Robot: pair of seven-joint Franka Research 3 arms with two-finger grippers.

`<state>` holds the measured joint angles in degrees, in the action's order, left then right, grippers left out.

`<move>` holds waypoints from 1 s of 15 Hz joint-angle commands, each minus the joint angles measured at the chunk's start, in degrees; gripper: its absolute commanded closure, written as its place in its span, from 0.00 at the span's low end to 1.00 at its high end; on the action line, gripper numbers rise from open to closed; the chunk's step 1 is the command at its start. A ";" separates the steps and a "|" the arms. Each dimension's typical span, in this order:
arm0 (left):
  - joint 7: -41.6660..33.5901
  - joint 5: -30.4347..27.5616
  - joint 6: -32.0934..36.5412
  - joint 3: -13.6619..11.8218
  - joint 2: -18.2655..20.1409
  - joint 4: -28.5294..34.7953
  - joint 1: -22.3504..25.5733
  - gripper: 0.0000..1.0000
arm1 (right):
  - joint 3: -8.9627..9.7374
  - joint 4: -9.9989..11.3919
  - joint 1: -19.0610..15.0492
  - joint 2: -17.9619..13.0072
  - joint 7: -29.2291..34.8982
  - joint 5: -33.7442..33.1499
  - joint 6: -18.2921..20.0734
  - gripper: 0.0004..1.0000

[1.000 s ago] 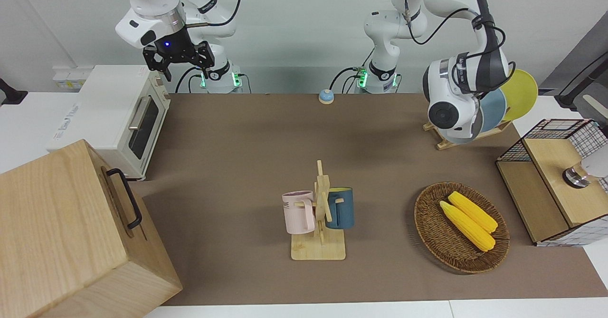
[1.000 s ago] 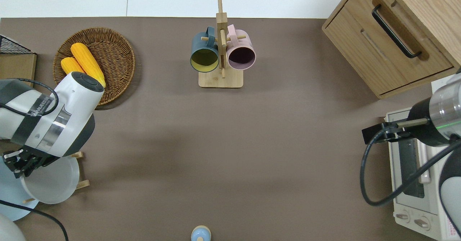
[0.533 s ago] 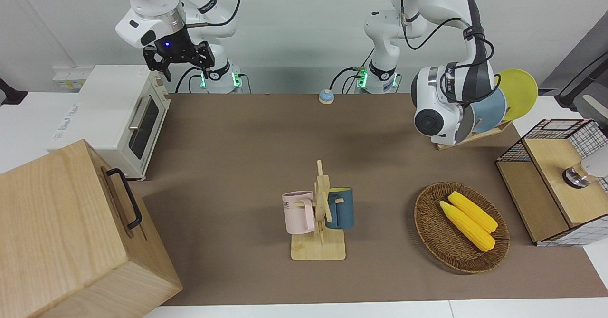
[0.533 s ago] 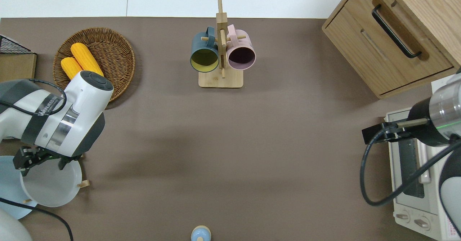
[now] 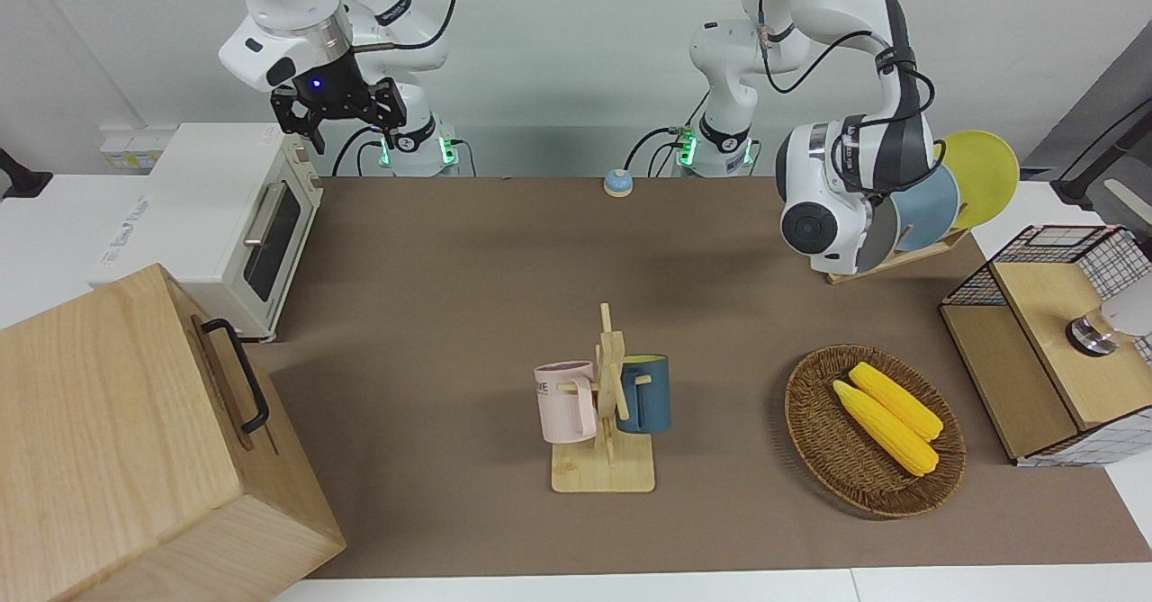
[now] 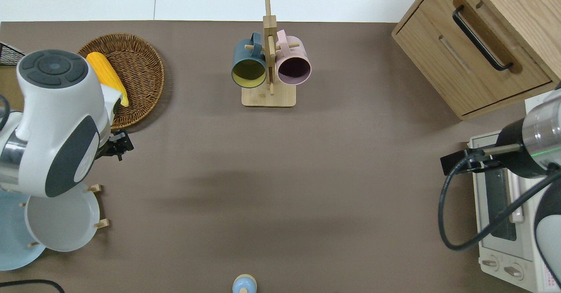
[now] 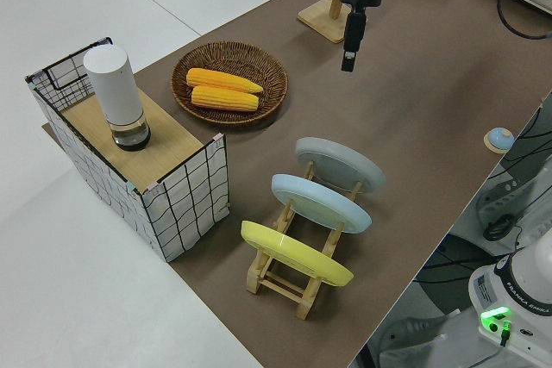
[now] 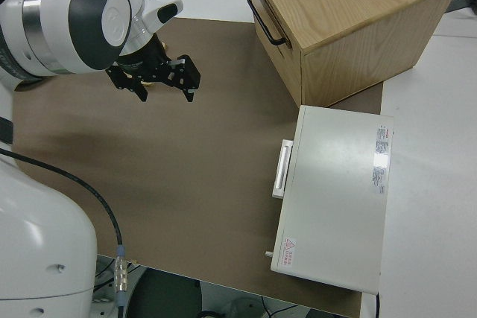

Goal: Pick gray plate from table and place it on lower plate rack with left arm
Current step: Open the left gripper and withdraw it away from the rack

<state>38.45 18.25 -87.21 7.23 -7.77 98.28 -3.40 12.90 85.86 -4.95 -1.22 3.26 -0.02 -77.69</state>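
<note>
Three plates on one rack, two mugs, two corn cobs.

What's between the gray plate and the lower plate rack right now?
Nothing visible. The gray plate already stands in the lower plate rack, in the end slot next to the blue plate. The left hand is clear of it, over the table beside the wicker basket.

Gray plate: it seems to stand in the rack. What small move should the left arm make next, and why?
Probably lift away to a rest pose. The gray plate leans in the lower plate rack, and the left gripper hangs empty over the table, apart from it.
</note>
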 commanded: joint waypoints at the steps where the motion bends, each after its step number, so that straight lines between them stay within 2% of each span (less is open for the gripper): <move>1: -0.56 -1.90 -6.90 0.32 1.61 0.07 -0.20 0.00 | 0.37 -0.35 -0.76 -0.27 -0.19 0.20 0.87 0.01; 5: -5.03 -5.41 -11.65 1.11 3.90 0.69 0.32 0.00 | 0.37 -0.35 -0.85 -0.27 -0.19 0.20 0.87 0.01; 9: -22.06 -10.77 -11.84 1.03 6.09 0.69 1.29 0.00 | 0.37 -0.35 -0.76 -0.27 -0.19 0.20 0.87 0.01; 10: -24.28 -11.47 -11.84 0.94 6.10 0.69 1.38 0.00 | 0.37 -0.35 -0.76 -0.27 -0.19 0.20 0.87 0.01; 15: -26.75 -13.15 -14.39 1.12 6.97 0.60 1.29 0.00 | 0.37 -0.35 -0.76 -0.27 -0.19 0.20 0.87 0.01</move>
<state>14.61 6.89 -99.63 8.15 -1.98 98.15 -2.42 12.90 85.86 -4.95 -1.22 3.26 -0.02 -77.69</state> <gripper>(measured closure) 0.000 0.009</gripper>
